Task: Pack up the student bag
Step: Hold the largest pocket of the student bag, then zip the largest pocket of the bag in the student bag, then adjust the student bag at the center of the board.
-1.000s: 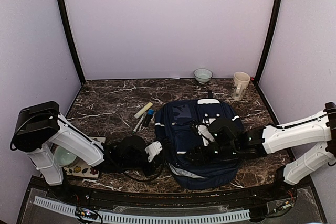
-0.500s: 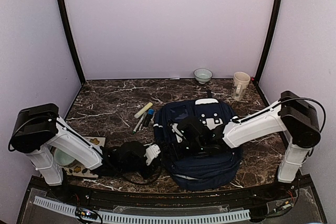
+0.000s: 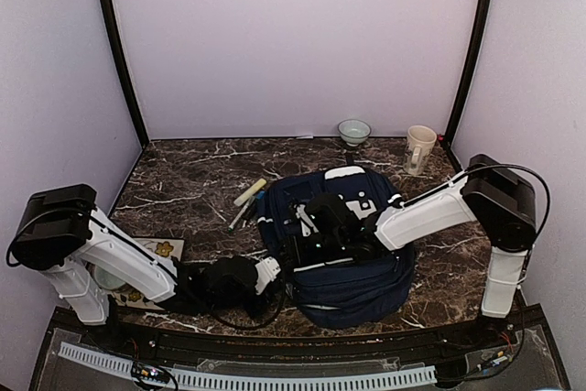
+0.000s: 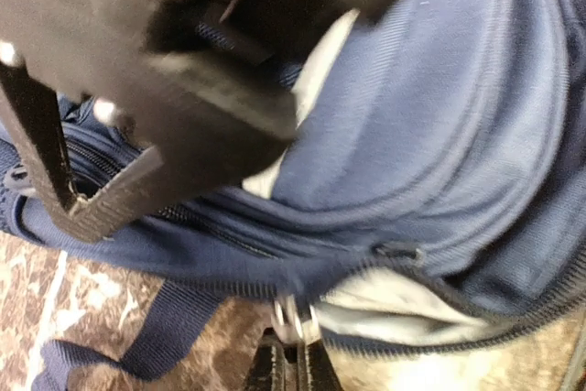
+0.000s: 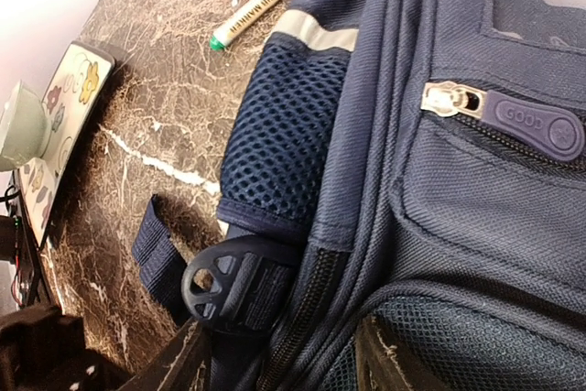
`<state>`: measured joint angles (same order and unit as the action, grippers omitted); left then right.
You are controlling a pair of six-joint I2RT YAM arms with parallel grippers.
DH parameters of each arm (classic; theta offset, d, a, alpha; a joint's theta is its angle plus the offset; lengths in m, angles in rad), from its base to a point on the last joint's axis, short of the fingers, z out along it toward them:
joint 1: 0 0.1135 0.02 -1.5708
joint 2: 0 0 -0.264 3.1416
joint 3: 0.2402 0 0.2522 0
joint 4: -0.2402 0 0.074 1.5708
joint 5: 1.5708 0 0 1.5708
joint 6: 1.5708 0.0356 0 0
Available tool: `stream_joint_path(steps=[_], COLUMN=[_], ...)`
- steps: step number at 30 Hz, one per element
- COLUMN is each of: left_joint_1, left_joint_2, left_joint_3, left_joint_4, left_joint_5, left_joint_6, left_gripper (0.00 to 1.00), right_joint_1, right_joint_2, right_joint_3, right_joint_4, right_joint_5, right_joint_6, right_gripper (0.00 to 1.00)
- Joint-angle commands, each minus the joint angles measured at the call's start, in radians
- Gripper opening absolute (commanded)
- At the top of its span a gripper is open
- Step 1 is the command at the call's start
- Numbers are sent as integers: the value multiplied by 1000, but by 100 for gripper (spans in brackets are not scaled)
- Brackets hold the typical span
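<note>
From above: shows the student bag (image 3: pixel 357 272) lying flat mid-worktop (image 3: pixel 183 180), just in front of both arms, with pens (image 3: pixel 249 200) loose beside its far-left corner. Puts the left hand (image 3: pixel 275 272) at the bag's near-left edge and the right hand (image 3: pixel 295 248) on top of its left side, the two close together.

From the left wrist: finds that hand clamped shut on a silver zip pull (image 4: pixel 293 320), with the zip gaping a little to the right and pale lining (image 4: pixel 385 304) showing.

From the right wrist: catches the fingers (image 5: pixel 174 359) parted, straddling the bag's side seam by a black buckle (image 5: pixel 233 283) below the mesh pocket (image 5: pixel 275 144). Appears to grip nothing yet.

On risk, as a judgement:
- May drag the whole bag across the worktop instead of running the zip, if the right hand pins only loose fabric.
- May lose the small pull under a skewed tug.
- May snag lining in the teeth.
- May knock hand against hand, working so near.
</note>
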<state>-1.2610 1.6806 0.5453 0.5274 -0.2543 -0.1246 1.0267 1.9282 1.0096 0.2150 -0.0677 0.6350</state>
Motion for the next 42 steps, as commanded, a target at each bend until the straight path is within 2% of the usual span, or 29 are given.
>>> stream_joint_path(steps=[1, 5, 8, 12, 20, 23, 27, 31, 35, 40, 42], left_joint_1=[-149, -217, -264, -274, -276, -273, -245, -153, -66, 61, 105], left_joint_2=[-93, -95, -75, -55, -156, -208, -268, -377, -471, -481, -465], left_joint_3=[42, 85, 135, 173, 183, 155, 119, 45, -26, -40, -31], left_joint_4=[-66, -99, -141, -182, -329, -354, -380, -347, -299, -272, -267], left_joint_5=[237, 249, 206, 201, -71, -143, -221, -208, -204, -174, -148], left_joint_6=[-11, -19, -15, -29, -89, -103, -138, -217, -241, -294, -303], left_gripper=[0, 0, 0, 0, 0, 0, 1, 3, 16, 44, 59], right_joint_1=[-66, -66, -66, -66, -47, 11, 141, 212, 258, 341, 356], right_joint_2=[119, 94, 92, 78, -79, -177, -258, -296, -343, -389, -379], right_joint_3=[-25, -33, -38, -58, -146, -151, -74, -83, -152, -186, -196], right_joint_4=[-102, -103, -99, -83, -76, -116, -289, -366, -377, -362, -363], right_joint_5=[182, 202, 196, 177, 140, 163, 251, 295, 298, 303, 311], right_joint_6=[18, 23, 22, 12, -63, -111, -144, -95, -22, -6, -1], right_gripper=[55, 55, 55, 55, 55, 55, 57, 58, 59, 65, 66])
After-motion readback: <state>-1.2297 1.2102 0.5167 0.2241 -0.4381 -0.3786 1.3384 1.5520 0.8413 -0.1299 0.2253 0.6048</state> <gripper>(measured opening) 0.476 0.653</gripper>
